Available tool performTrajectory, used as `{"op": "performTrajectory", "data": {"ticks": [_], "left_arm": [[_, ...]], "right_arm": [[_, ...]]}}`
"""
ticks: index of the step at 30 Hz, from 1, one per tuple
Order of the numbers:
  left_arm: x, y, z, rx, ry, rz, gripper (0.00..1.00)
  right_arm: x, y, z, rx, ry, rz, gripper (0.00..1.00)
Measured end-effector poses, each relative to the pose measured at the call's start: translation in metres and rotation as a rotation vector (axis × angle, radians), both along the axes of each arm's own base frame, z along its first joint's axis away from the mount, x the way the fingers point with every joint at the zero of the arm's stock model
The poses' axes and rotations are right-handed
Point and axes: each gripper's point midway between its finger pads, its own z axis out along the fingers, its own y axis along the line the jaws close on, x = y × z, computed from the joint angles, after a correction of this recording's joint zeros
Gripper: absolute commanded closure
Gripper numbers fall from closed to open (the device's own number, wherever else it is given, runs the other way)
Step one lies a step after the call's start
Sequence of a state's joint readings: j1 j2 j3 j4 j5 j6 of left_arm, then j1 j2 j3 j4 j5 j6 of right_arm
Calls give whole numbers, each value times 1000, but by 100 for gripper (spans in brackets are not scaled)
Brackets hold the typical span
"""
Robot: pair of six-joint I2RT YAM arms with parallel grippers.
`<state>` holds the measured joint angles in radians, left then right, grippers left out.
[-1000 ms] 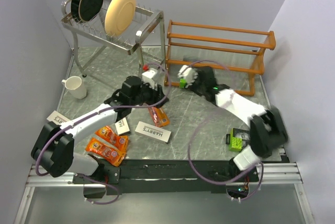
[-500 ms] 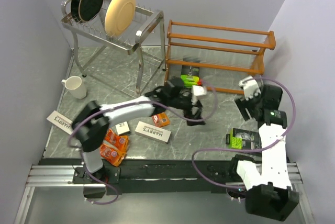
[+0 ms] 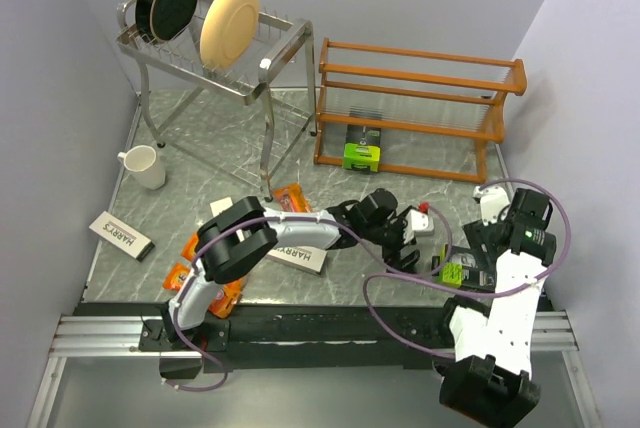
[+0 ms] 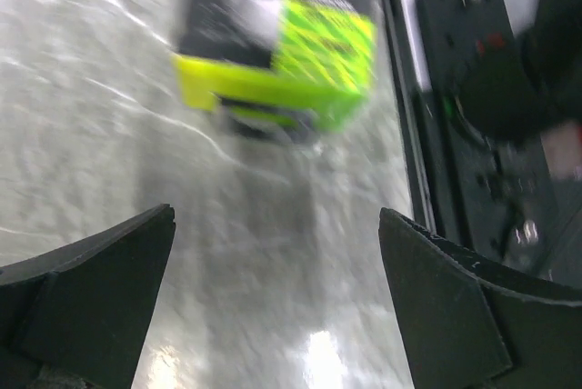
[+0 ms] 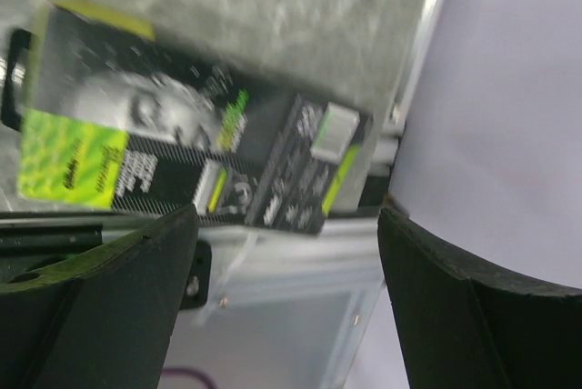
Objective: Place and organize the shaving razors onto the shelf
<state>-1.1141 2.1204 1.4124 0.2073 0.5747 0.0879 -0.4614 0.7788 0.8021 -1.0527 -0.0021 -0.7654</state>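
The orange-brown shelf [image 3: 420,108] stands at the back right. One black-and-lime-green razor pack [image 3: 362,146] lies on its lowest tier. The second one [image 3: 462,268] lies on the table at the front right; it also shows in the left wrist view [image 4: 282,44] and the right wrist view [image 5: 182,153]. My left gripper [image 3: 428,248] [image 4: 277,298] is open and empty, just left of that pack. My right gripper [image 3: 485,248] [image 5: 286,298] is open and empty above the pack's right end. White HARRY'S boxes [image 3: 120,233] [image 3: 295,256] and orange packs [image 3: 295,196] [image 3: 215,293] lie at the left.
A silver metal rack [image 3: 131,43] with two plates stands at the back left. A white mug [image 3: 143,166] sits by the left wall. The left arm stretches across the table's middle. The right wall and the table's front rail are close to the front-right pack.
The left arm has swung from the shelf's front to the front-right pack. The right arm has drawn back from the shelf over that pack. The other green pack now rests on the lowest tier.
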Motion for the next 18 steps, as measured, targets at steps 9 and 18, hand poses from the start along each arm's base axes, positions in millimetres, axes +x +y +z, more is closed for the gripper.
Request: {"op": "performTrajectory", "data": {"ticks": [9,18], "left_arm": [[35,-30,26,-92,142,200,1],[58,-29,35,-91,134,262,1]], "right_arm": [[-42,-20,-8,-73,135,-175,14],[-77,-24,-26,-17,360,-231,26]]}}
